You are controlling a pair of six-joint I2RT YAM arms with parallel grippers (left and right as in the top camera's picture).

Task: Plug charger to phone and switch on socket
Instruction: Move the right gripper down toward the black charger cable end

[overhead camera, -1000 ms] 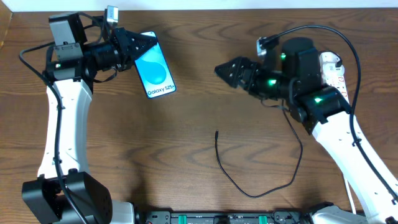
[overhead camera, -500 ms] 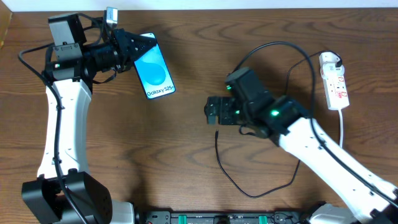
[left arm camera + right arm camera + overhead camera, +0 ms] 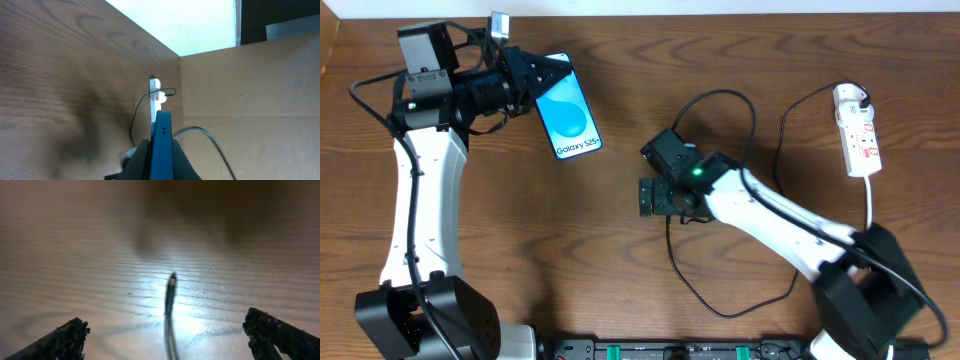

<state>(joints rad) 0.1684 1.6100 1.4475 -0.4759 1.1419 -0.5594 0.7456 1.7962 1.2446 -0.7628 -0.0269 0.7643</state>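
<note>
At the upper left of the overhead view, the left claw (image 3: 542,76) was clamped on the phone (image 3: 570,112), while at centre the right claw (image 3: 656,197) hovered spread wide over the tip of the charger (image 3: 669,240) on the surface (image 3: 560,250).

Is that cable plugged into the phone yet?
Not plugged in: the cable tip lies loose on the table, apart from the phone.

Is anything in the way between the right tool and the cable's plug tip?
Nothing visible is. The plug tip lies on the bare table, right between the fingers of the open right tool, with only wood around it.
</note>
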